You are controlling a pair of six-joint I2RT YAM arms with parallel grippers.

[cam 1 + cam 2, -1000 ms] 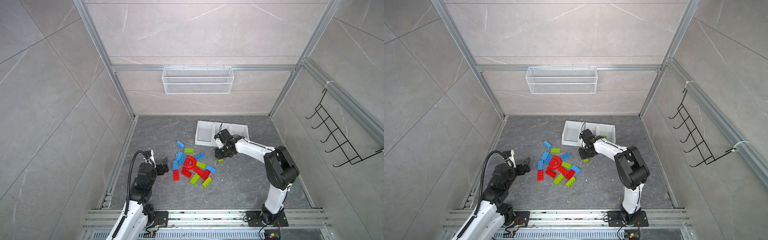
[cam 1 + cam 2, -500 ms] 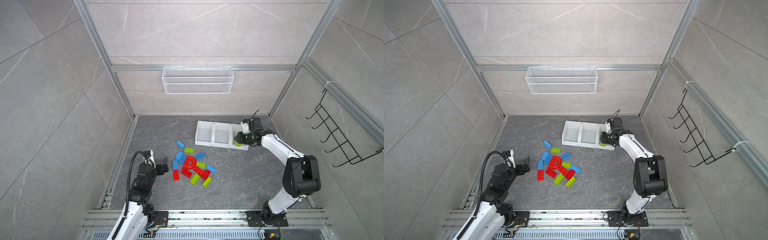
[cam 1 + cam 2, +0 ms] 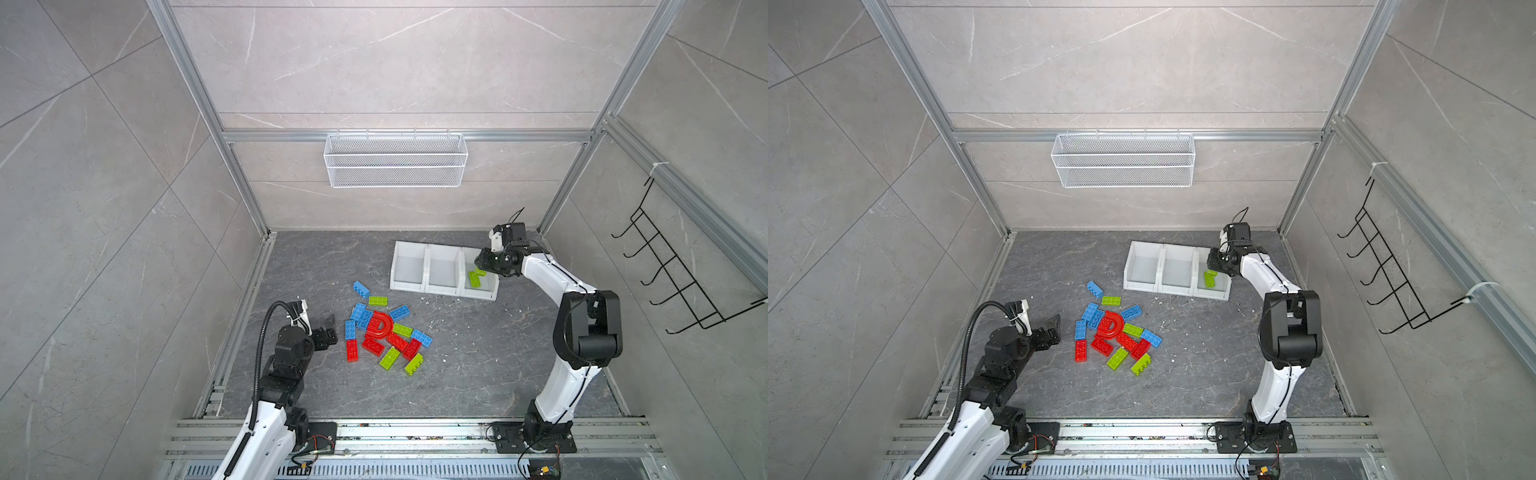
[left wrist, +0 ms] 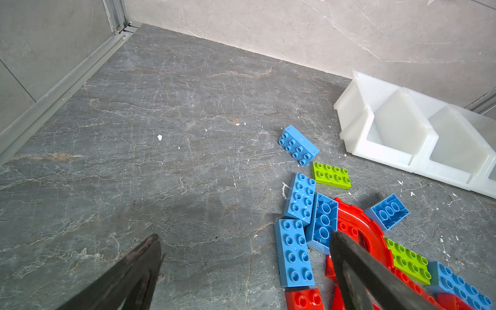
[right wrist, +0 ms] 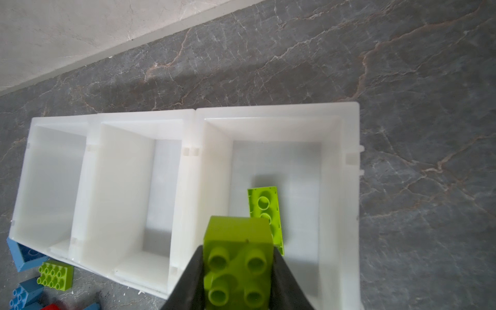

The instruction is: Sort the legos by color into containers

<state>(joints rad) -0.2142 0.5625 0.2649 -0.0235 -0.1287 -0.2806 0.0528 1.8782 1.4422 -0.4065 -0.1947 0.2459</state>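
Green lego (image 5: 238, 264) pinched by right gripper (image 5: 237, 253) over end bin (image 5: 349, 128); left gripper (image 4: 244, 236) spread. Risk: dropped lego may bounce off lying brick (image 5: 264, 206) & hop out.

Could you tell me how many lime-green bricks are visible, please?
6. Four lime-green plastic bricks lie on the grey floor; one lies in the end white plastic bin; the right claw holds one above it. More may be hidden.
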